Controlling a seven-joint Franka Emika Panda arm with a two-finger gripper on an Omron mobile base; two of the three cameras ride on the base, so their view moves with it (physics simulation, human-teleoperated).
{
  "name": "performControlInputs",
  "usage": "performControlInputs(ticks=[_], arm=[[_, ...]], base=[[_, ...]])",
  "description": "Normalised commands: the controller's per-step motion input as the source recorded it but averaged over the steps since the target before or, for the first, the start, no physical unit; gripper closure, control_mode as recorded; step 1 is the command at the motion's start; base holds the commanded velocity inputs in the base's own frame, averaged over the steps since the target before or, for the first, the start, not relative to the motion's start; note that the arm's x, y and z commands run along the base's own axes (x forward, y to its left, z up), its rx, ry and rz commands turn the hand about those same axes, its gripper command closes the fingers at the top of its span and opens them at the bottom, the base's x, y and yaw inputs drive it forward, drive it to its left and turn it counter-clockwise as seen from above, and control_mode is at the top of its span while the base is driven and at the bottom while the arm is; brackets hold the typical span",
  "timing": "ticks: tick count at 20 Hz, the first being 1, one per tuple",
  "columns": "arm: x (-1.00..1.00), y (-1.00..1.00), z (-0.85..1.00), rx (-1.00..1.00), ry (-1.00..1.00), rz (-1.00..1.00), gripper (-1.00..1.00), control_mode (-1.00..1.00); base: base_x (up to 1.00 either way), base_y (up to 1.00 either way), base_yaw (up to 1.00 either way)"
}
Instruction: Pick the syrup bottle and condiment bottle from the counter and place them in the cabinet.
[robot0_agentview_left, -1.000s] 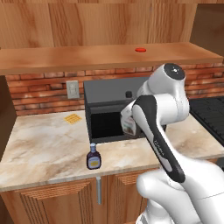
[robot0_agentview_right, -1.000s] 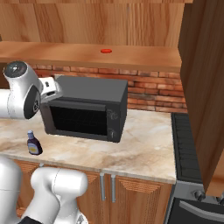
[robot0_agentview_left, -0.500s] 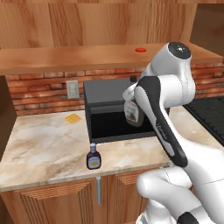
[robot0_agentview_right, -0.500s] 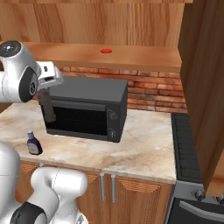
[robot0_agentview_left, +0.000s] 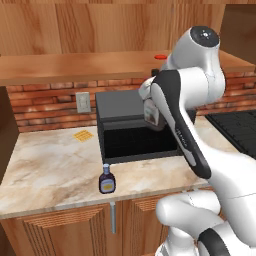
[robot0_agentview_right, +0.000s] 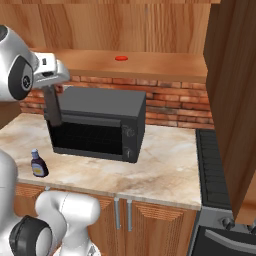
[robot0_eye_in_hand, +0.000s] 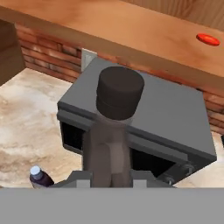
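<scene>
My gripper (robot0_agentview_left: 150, 102) is shut on the syrup bottle (robot0_agentview_left: 153, 115), a dark-brown bottle with a pale label, held in the air in front of the microwave's top. In the hand view the syrup bottle (robot0_eye_in_hand: 111, 131) runs away from the gripper (robot0_eye_in_hand: 109, 178), black cap at the far end. From the right it shows as a slim dark shape (robot0_agentview_right: 52, 106) under the white hand. The condiment bottle (robot0_agentview_left: 106, 180) (robot0_agentview_right: 38, 164) (robot0_eye_in_hand: 39, 176), small with a bluish cap, stands near the counter's front edge. The cabinet's shelf board (robot0_agentview_left: 75, 67) (robot0_agentview_right: 165, 65) (robot0_eye_in_hand: 131, 30) runs above.
A black microwave (robot0_agentview_left: 135, 130) (robot0_agentview_right: 100, 122) stands on the marble counter (robot0_agentview_left: 50, 165) against the brick wall. A small red disc (robot0_agentview_left: 160, 57) (robot0_agentview_right: 121, 58) lies on the shelf. A yellow sponge (robot0_agentview_left: 83, 135) lies at the back left. A stove (robot0_agentview_right: 215, 170) borders the counter's right.
The arm has lifted the syrup bottle from low in front of the microwave up to its top edge, closer to the shelf. The condiment bottle has not moved.
</scene>
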Motion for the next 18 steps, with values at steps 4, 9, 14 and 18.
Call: performControlInputs(ticks=[4,9,14,18], arm=[[0.00,-0.01,0.49,0.00,-0.07,-0.11,1.00,-1.00],[0.03,-0.04,0.50,0.02,-0.06,-0.12,1.00,-1.00],[0.16,-0.07,0.48,0.06,-0.06,-0.12,1.00,-1.00],[0.30,-0.11,0.43,0.09,-0.04,-0.11,1.00,-1.00]], base=[[0.00,0.00,0.00],[0.00,0.00,0.00],[0.00,0.00,0.00],[0.00,0.00,0.00]])
